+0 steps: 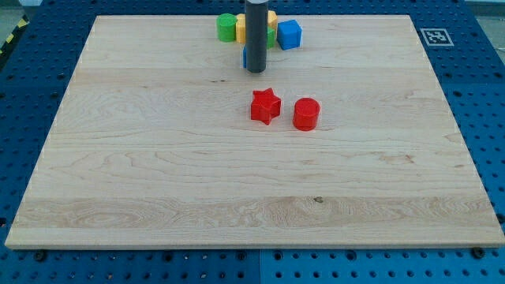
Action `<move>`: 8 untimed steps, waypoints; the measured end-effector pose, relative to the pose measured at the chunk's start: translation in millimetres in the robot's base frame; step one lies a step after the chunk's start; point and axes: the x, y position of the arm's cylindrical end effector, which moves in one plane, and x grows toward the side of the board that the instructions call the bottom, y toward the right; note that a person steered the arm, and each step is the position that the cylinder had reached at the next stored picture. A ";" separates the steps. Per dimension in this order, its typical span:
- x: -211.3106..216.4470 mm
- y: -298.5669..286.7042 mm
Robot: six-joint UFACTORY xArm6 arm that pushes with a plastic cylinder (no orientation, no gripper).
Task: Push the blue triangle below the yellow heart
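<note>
Risking blue triangle [245,57] slipping sideways off my tip [256,71], nudging crowded yellow block [240,27]; no hand fitted.

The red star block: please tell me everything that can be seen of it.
The red star is a small, thick, solid red block with short blunt points, plastic by its look. It lies flat on the wooden board, slightly above the view's centre. The red cylinder stands close on its right, apart from it. My tip is behind it, not touching.
</note>
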 end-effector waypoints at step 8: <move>-22.3 -23.4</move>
